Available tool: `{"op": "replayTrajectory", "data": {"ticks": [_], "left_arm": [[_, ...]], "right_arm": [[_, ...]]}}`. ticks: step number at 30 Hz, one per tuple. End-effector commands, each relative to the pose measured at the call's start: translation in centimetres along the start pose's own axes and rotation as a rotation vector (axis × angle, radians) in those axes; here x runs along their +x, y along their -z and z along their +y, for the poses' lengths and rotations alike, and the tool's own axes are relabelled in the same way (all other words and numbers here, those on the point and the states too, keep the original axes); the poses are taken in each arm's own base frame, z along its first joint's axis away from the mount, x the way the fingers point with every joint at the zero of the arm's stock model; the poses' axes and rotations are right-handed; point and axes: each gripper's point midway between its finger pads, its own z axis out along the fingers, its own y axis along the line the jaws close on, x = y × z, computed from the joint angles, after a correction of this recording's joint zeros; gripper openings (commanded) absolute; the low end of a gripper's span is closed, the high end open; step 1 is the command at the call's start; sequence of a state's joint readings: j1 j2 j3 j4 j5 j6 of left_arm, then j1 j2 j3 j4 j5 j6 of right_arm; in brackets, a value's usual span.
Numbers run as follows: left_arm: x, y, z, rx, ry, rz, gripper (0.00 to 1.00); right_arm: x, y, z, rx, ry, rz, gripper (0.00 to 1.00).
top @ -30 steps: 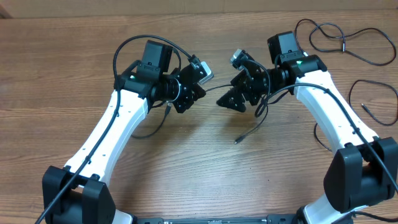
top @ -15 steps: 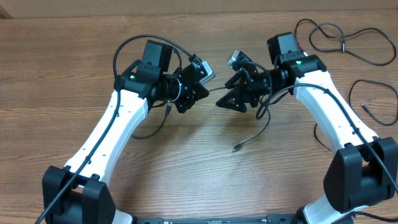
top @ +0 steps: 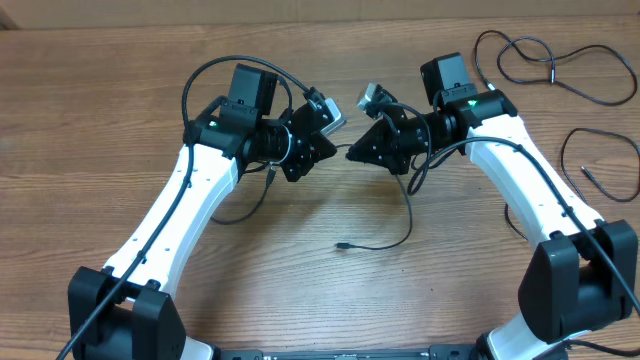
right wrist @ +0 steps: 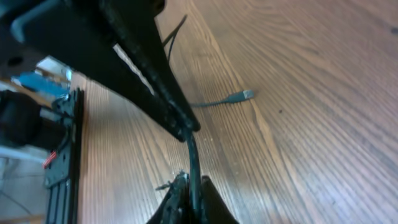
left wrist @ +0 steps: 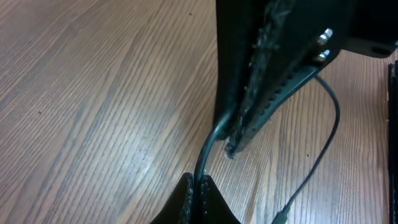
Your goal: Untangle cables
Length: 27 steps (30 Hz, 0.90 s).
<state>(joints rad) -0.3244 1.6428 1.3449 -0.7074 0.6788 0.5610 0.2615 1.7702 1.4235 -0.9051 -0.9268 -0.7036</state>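
One black cable (top: 408, 205) is held in the air between both grippers over the table's middle. My left gripper (top: 330, 148) is shut on it; in the left wrist view its tips (left wrist: 200, 183) pinch the cord (left wrist: 208, 149). My right gripper (top: 355, 154) is shut on the same cord just beside them, tip to tip. In the right wrist view its jaws (right wrist: 189, 183) clamp the cord (right wrist: 191, 155) below the left gripper's fingers (right wrist: 155, 81). The cable's free end trails down to a small plug (top: 341, 245) lying on the wood; the plug (right wrist: 242, 95) also shows in the right wrist view.
More black cables lie in loose loops at the back right (top: 530, 60) and along the right edge (top: 600, 165). A strand curves under the left arm (top: 250, 200). The table is bare brown wood (top: 90, 120).
My right gripper has shut on the cable and moved left, close against the left gripper's tips. The loose plug end slid left across the table. The left arm stayed put.
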Motion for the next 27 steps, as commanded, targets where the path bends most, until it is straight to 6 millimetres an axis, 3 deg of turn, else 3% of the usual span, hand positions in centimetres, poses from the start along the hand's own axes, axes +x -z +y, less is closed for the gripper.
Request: {"op": "replayTrajectory", "data": {"ticks": [1, 6, 7, 8, 9, 10, 13, 19, 27], "left_arm": [[-0.6, 0.5, -0.3, 0.007, -0.018, -0.025, 0.04], [-0.6, 0.5, -0.3, 0.007, -0.003, -0.025, 0.05], [-0.6, 0.5, -0.3, 0.008, 0.006, -0.025, 0.21], [-0.6, 0.5, -0.3, 0.008, 0.015, -0.025, 0.44], [-0.6, 0.5, -0.3, 0.008, 0.022, -0.025, 0.89], [-0.6, 0.5, -0.3, 0.008, 0.028, -0.025, 1.00], [-0.6, 0.5, -0.3, 0.007, 0.034, -0.025, 1.00], [-0.6, 0.6, -0.3, 0.002, 0.033, -0.026, 1.00], [-0.1, 0.6, 0.6, -0.045, 0.043, 0.002, 0.99]], "right_arm": [[-0.4, 0.1, 0.4, -0.013, 0.008, -0.013, 0.04], [-0.4, 0.0, 0.4, -0.013, 0.009, -0.013, 0.04], [-0.4, 0.0, 0.4, -0.013, 0.009, -0.013, 0.04], [-0.4, 0.1, 0.4, -0.013, 0.009, -0.013, 0.04], [-0.3, 0.1, 0.4, -0.011, 0.008, -0.011, 0.04], [-0.3, 0.1, 0.3, -0.005, 0.007, -0.008, 0.04], [0.1, 0.2, -0.7, 0.047, -0.039, 0.015, 0.04], [1.3, 2.0, -5.0, 0.256, -0.220, 0.053, 0.04], [1.3, 9.1, -9.9, 0.486, -0.452, -0.041, 0.04]]}}
